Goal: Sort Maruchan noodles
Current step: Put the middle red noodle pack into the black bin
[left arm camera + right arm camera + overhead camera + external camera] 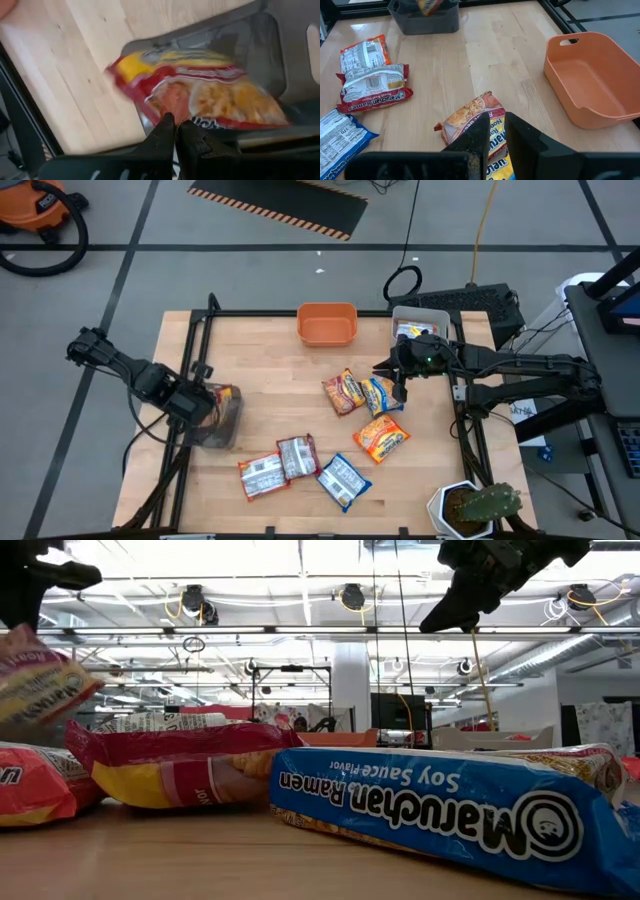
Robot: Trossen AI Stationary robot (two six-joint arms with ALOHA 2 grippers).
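Observation:
My left gripper (207,402) (175,131) is shut on a red-and-yellow noodle packet (200,95) over the grey bin (224,430) at the table's left. My right gripper (400,383) (496,136) hangs nearly shut and high (470,595) above a dark red-brown packet (469,114) and a yellow-blue packet (381,395), touching neither. An orange packet (380,438), two silver-red packets (262,475) (298,456) and a blue-white packet (343,480) lie flat on the table nearer the front edge. One more packet (412,332) lies in the clear bin. My left gripper pinches the red-and-yellow packet between its two fingertips at the wrapper's long edge (172,116), near the middle of that edge. The packet is lifted clear and tilted (40,680), held over the open grey bin (280,55).
An orange bin (327,323) stands at the far edge, middle, with nothing in it (590,85). The clear bin (428,315) is to its right. A potted cactus (480,508) sits at the near right corner. Bare wood lies between the grey bin and the middle packets.

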